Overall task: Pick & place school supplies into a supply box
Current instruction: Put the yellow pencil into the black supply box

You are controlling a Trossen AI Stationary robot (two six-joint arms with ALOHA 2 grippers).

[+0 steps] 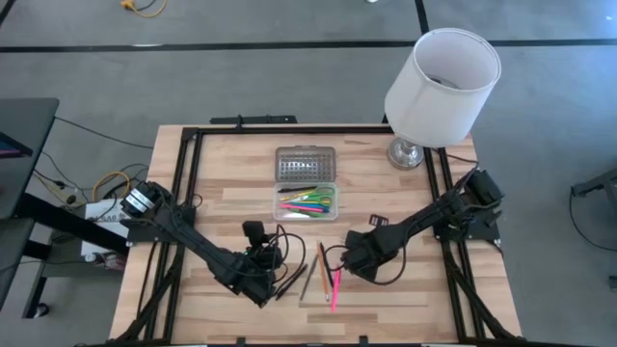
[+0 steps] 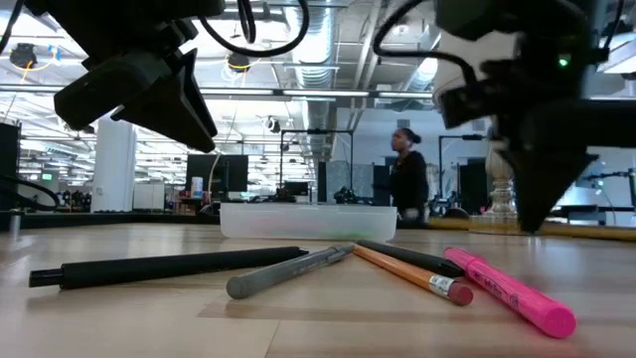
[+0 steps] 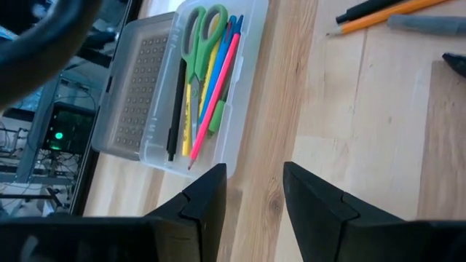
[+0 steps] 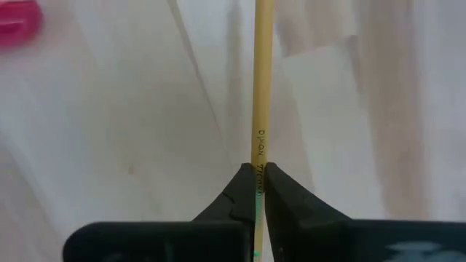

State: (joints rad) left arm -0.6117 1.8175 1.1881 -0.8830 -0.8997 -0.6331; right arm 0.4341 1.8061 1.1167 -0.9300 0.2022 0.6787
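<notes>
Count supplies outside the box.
6, five on the table before the supply box: black marker, grey pen, orange pencil, black pen beside it, pink highlighter; and a yellow pencil in the right gripper.

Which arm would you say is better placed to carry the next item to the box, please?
Right. Its claw is shut on the pencil, while the left claw is open and empty, pointing toward the box.

In the right wrist view the yellow pencil (image 4: pixel 261 87) runs off the far edge, its lower end hidden between the right gripper (image 4: pixel 259 191) fingers, and the pink highlighter (image 4: pixel 18 24) off to the side is a blurred corner. From above, that gripper's fingertips are too small to make out. The supply box (image 2: pixel 308 220) beyond both grippers hides its contents at table level.
</notes>
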